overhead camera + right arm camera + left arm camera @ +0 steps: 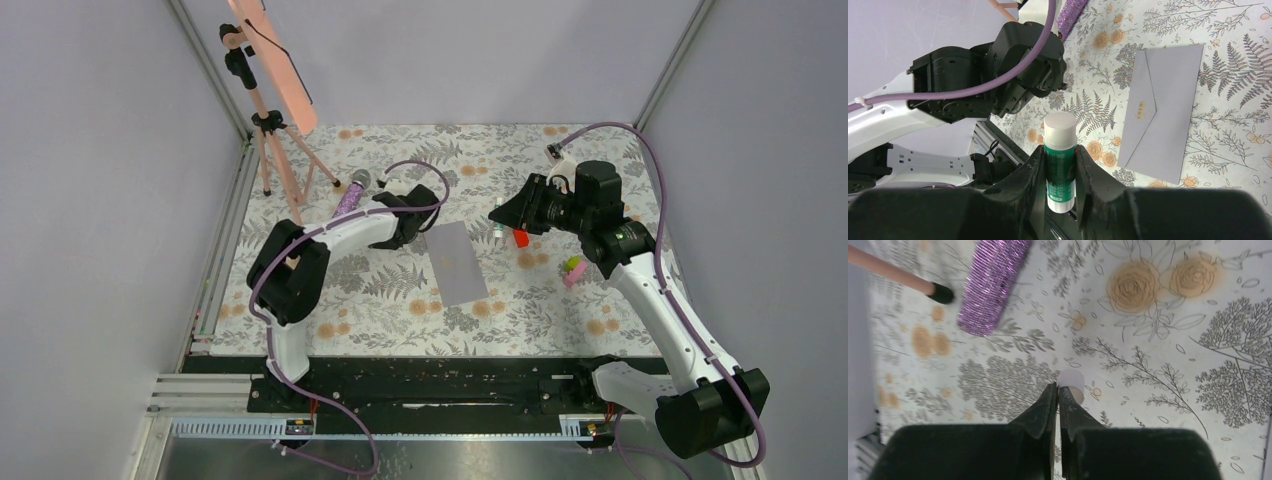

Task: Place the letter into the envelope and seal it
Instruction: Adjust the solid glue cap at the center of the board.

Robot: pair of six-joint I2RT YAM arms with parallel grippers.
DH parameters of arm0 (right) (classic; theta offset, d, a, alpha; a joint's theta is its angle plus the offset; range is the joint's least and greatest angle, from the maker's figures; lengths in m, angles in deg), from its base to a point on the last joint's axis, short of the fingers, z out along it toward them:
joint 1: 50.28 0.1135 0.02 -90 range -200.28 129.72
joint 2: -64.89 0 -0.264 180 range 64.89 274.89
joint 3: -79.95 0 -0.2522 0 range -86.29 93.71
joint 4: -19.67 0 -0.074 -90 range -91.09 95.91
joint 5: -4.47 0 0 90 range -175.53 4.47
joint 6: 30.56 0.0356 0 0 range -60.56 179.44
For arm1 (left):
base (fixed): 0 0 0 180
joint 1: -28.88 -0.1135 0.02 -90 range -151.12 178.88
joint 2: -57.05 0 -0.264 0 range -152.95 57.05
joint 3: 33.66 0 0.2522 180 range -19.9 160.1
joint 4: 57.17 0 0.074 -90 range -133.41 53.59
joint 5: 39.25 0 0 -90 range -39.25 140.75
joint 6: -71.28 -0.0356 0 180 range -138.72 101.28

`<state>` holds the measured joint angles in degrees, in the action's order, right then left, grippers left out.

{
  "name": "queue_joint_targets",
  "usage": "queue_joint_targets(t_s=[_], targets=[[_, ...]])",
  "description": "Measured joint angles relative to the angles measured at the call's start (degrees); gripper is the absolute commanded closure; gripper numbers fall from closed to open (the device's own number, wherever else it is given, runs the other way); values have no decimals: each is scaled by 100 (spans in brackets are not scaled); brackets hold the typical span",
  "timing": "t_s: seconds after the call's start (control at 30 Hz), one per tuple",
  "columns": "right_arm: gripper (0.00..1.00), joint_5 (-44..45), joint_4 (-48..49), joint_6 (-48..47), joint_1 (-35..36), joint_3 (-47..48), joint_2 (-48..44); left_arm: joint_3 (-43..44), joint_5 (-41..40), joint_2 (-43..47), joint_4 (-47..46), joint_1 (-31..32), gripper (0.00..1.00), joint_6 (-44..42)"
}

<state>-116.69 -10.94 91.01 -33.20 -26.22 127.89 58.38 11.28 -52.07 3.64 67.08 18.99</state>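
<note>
The grey-lilac envelope (458, 262) lies flat on the floral table, its pointed flap folded down (1163, 107). The letter is out of view. My left gripper (424, 222) is low over the table just up-left of the envelope. Its jaws are shut (1058, 386), tips against the rim of a small white cap (1071, 382); I cannot tell if they pinch its wall. My right gripper (512, 215) hovers to the right of the envelope, shut (1060, 150) on a green glue stick (1060, 165) with a white end pointing outward.
A purple glittery cylinder (990, 285) (350, 196) lies up-left of the left gripper, beside a pink tripod (272, 150) holding a board. Small red (520, 238) and pink-green (573, 268) items sit right of the envelope. Grey walls enclose the table.
</note>
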Motion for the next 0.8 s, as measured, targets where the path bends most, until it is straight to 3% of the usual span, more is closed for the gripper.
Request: queue_joint_targets(t_s=[0.17,0.3,0.47,0.7,0.8], targets=[[100,-4,0,0,0,0,22,424,-1152,-313,289,492,100,7],[100,-35,0,-2,0,0,61,649,-1532,-872,525,791,99,101],[100,-103,0,0,0,0,76,688,-1648,-1443,916,901,99,195],[100,-131,0,0,0,0,81,715,-1613,-1561,1141,929,83,260],[100,-133,0,0,0,0,81,726,-1534,-1567,1137,951,82,254]])
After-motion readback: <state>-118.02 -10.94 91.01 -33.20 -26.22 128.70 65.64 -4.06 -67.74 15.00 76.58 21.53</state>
